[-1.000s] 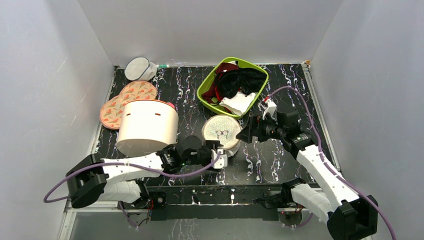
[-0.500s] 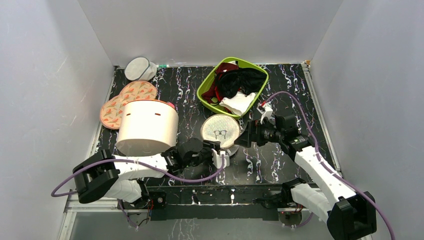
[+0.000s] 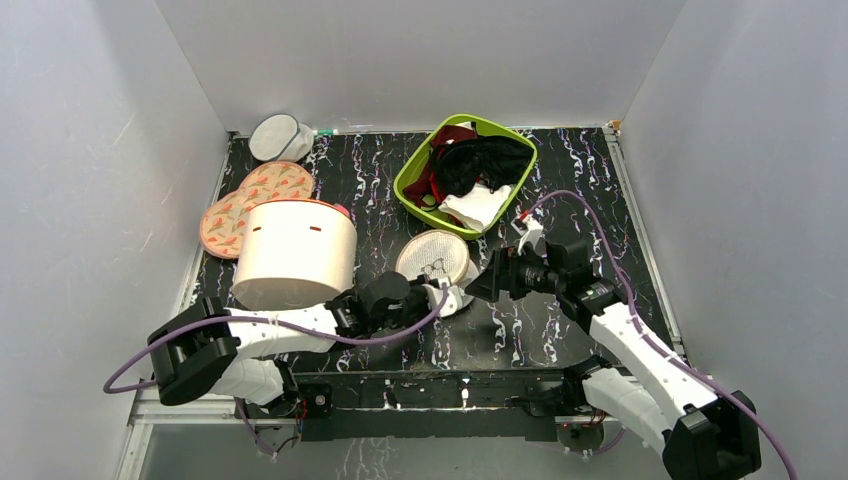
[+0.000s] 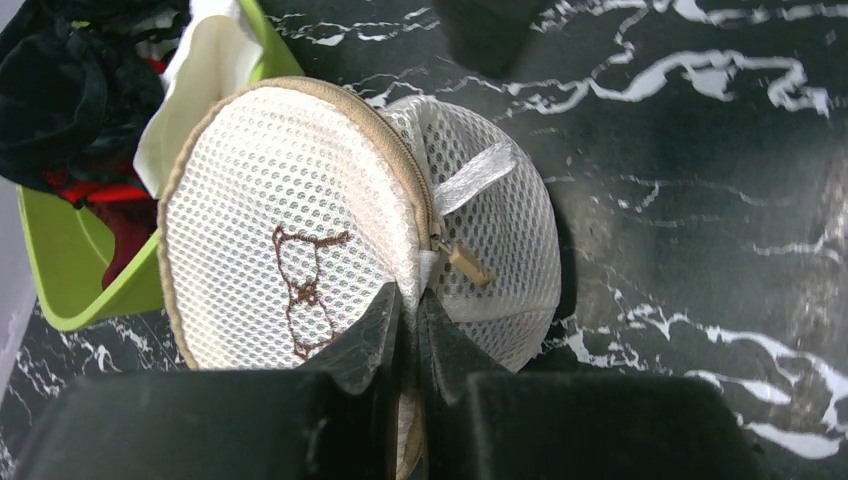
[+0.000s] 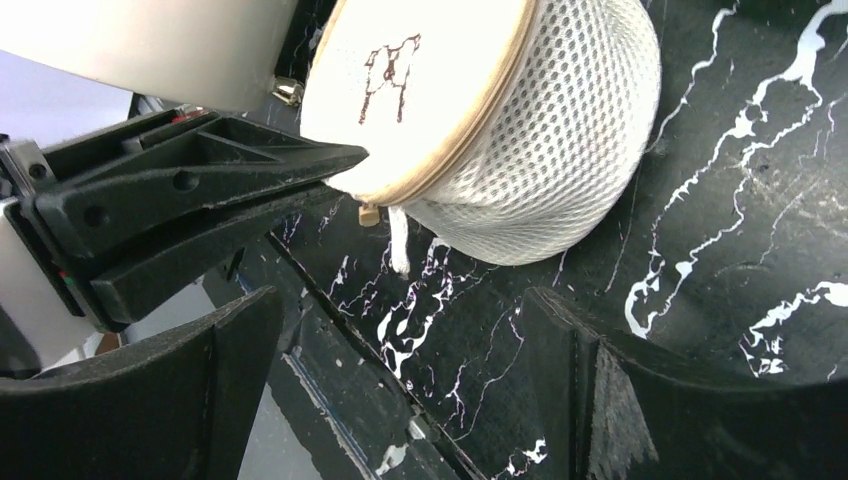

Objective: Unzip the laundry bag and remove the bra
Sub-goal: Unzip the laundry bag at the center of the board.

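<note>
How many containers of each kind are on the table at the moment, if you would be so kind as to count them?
Round mesh pouches: 2, the laundry bag and the greyer pouch
Cylinders: 1, the large cream cylinder
Baskets: 1, the green basket
Total: 4

The laundry bag (image 4: 290,230) is a small round off-white mesh pouch with a tan zip round the rim, zipped shut, pull (image 4: 468,263) dangling. Brown bra outline stitched on the flat face. It's tipped up on edge on the surface (image 4: 700,150), with the left end effector (image 4: 408,300) pinching its rim.
</note>
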Available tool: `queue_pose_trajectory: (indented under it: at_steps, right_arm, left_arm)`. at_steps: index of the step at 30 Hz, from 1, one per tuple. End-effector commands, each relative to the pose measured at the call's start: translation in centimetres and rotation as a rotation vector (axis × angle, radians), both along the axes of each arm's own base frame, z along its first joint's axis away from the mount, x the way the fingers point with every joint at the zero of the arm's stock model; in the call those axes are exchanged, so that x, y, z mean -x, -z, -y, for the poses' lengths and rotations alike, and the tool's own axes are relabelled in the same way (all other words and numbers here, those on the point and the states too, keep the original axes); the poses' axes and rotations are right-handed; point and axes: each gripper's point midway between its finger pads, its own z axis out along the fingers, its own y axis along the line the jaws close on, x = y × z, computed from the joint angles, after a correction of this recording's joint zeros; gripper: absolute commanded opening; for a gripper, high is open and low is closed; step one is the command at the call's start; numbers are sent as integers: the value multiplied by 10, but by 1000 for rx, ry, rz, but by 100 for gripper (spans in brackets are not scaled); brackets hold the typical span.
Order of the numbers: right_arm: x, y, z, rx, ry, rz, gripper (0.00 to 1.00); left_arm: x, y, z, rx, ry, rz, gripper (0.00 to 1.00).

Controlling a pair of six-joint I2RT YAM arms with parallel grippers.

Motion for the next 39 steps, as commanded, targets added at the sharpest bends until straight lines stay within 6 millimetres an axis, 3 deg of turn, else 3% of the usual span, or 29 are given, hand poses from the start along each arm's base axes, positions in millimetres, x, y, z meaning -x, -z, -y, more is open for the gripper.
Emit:
queue_pose_trajectory:
  at_steps: [1,3,11,17,20,23,25,26,27,29,39]
  right_arm:
    - [-13,-24,-9,-3,18,176,82]
    - [-18,-24,-14,7,46,225,77]
    - [-10,-43,-62,9,-6,499,83]
    - [-29,-55,-46,170,84,755,84]
    - [-24,-65,-48,165,15,921,84]
    - [-10,-68,-59,147,-116,1029,78]
    - [-1,-68,-67,117,-187,1055,74]
    - [5,-71,-72,96,-229,1080,67]
    - [10,-55,-72,106,-263,1077,63]
    - [14,-50,-72,100,-280,1097,61]
    - [11,-61,-73,44,-212,1152,53]
  left_arm:
    - [-13,-34,7,139,-185,-126,0]
    - [-17,-41,3,164,-255,-163,0]
    - [-6,-67,-13,185,-261,-237,0]
    - [-13,-82,-23,235,-334,-221,0]
    - [-11,-82,-20,236,-325,-251,0]
    - [-14,-77,-18,226,-344,-260,0]
    - [-18,-72,-17,221,-372,-271,0]
    - [-18,-70,-17,219,-380,-279,0]
    - [-18,-69,-16,215,-382,-287,0]
    - [-17,-68,-13,216,-374,-303,0]
    - [-15,-75,-12,234,-358,-306,0]
